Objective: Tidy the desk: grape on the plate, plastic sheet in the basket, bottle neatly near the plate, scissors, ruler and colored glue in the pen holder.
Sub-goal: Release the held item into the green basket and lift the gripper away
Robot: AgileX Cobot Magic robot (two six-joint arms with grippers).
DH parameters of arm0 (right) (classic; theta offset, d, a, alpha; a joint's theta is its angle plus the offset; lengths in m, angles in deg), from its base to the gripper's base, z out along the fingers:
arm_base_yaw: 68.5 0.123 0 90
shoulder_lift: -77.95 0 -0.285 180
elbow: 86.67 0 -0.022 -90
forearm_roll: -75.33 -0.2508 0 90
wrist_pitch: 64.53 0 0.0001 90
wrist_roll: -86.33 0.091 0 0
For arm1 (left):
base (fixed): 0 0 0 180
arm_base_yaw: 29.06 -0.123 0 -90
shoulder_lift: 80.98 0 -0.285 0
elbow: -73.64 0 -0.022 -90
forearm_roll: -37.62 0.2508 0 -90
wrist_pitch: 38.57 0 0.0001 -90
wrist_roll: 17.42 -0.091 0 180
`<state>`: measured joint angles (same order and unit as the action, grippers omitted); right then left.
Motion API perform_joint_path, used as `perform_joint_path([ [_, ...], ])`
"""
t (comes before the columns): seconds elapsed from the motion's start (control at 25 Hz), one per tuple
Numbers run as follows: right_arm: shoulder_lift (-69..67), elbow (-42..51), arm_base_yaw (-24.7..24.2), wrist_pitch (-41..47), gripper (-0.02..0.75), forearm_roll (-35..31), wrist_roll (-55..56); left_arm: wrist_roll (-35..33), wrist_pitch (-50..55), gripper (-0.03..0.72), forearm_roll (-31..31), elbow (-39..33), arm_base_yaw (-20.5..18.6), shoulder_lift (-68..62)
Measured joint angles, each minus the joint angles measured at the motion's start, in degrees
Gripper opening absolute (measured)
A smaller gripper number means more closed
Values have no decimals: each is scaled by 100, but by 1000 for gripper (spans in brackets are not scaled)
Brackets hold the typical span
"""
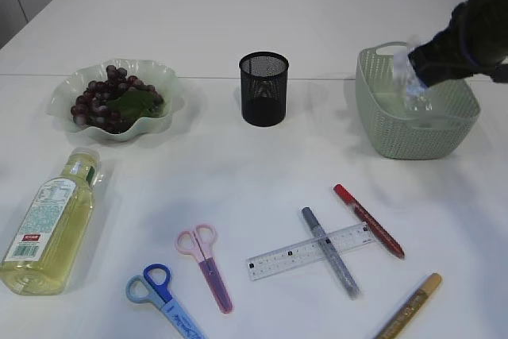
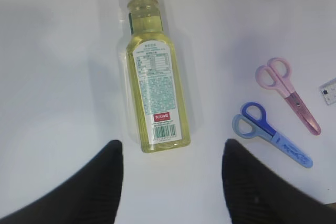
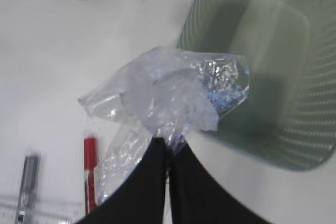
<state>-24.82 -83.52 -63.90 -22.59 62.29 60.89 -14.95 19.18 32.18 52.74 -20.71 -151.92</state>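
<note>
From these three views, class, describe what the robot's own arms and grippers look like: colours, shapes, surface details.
The left gripper has two broad matte black fingers, finely ribbed and tapering to rounded tips. The right gripper has the same black fingers, narrowing to slim tips. In the exterior view the right arm is a bulky black housing with a blue-grey section above. No cables or markings are visible.

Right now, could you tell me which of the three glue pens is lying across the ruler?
The grey pen. It lies diagonally on top of the ruler, crossing it. The red pen lies just right of the ruler's end, and the gold pen lies apart, near the front edge.
</note>
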Motion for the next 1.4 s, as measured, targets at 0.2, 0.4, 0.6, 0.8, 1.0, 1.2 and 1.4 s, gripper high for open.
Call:
perform_joint_path([
  [0.2,-747,-988,0,-25,15,435,646,0,0,435,0,0,0,0],
  [0.4,-1490,-1753,0,-25,15,1170,1571,0,0,435,0,0,0,0],
  [0.6,-1975,-1948,0,-1,41,2076,2325,0,0,435,0,0,0,0],
  [0.8,-2106,-1953,0,56,355,2453,2710,0,0,435,0,0,0,0],
  [1.0,-2106,-2029,0,358,557,2485,2761,0,0,435,0,0,0,-133],
  [1.2,-2025,-2185,0,1349,573,2347,2771,0,-8,435,0,0,0,-334],
  [1.4,-1556,-2185,0,1799,574,1644,2780,0,-38,435,0,0,0,-467],
])
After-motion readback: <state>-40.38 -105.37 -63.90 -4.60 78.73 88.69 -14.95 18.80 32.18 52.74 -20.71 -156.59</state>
